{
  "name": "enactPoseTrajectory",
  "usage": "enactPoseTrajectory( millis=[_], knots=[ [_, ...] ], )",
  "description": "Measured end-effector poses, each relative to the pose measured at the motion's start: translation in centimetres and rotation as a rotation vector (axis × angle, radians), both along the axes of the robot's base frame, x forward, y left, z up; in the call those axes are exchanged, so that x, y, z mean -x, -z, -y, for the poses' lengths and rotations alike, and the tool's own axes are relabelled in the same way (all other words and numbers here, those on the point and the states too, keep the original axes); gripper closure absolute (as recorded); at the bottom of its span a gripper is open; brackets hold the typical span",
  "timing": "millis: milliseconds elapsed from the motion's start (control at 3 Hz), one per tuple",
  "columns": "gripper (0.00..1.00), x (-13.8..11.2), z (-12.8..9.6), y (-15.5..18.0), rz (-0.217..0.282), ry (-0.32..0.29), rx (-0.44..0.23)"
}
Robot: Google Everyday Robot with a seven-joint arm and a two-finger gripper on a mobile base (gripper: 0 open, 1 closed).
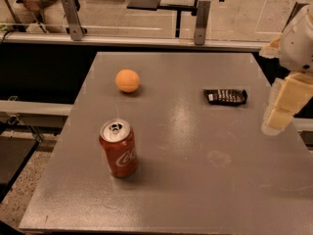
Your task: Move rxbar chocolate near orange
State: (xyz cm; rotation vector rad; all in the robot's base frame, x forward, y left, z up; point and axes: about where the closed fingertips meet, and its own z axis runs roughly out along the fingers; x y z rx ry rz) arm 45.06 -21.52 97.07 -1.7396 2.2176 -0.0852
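The rxbar chocolate [225,96] is a flat black bar with white lettering, lying on the right part of the grey table [195,180]. The orange [127,80] sits at the table's back left, well apart from the bar. My gripper [282,106] hangs at the right edge of the view, over the table's right edge, to the right of the bar and a little nearer the camera. It touches nothing and holds nothing that I can see.
A red soda can [119,148] stands upright at the front left of the table. A metal rail with posts [200,16] runs behind the table. Chairs and desks stand farther back.
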Motion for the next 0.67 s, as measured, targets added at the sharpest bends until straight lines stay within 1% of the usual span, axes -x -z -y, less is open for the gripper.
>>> enactPoseTrajectory(
  millis=[333,667],
  knots=[
    [0.00,-3.2,0.5,2.0,-0.019,-0.006,-0.049],
    [0.00,-7.1,0.8,4.7,-0.042,-0.021,-0.110]
  ],
)
